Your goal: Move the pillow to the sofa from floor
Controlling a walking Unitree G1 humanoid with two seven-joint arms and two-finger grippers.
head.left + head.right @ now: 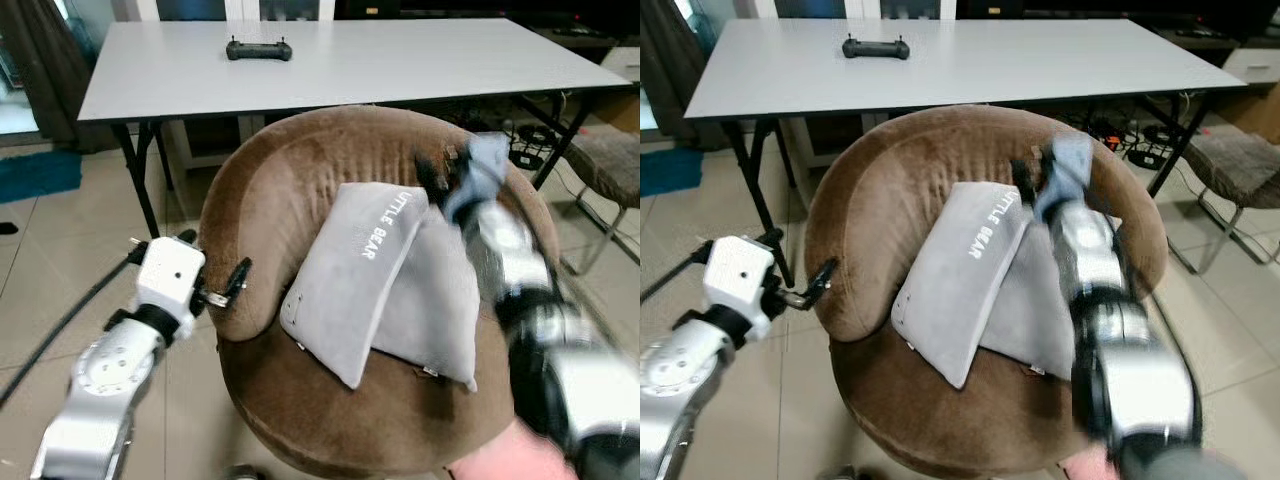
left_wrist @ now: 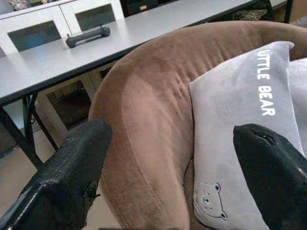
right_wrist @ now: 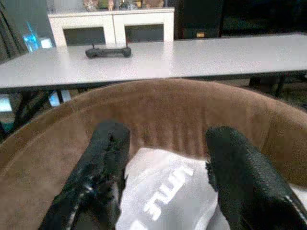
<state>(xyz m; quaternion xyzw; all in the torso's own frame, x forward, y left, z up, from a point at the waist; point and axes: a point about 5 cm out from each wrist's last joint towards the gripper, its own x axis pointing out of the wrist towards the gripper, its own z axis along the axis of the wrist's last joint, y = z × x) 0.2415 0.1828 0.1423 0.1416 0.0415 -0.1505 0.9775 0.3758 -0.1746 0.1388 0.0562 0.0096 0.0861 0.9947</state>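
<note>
The grey pillow (image 1: 355, 275) leans inside the brown sofa (image 1: 270, 190), the right gripper (image 3: 165, 167) spread wide above its top edge. The left gripper (image 2: 177, 177) waits, also spread, outside the armrest. A straight, slow retreat should avoid toppling it.

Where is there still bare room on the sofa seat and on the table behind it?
The sofa seat is bare in front of the two grey pillows, toward its front edge. Its back half is crowded by them and the open right gripper. The table is bare beside the black controller.
</note>
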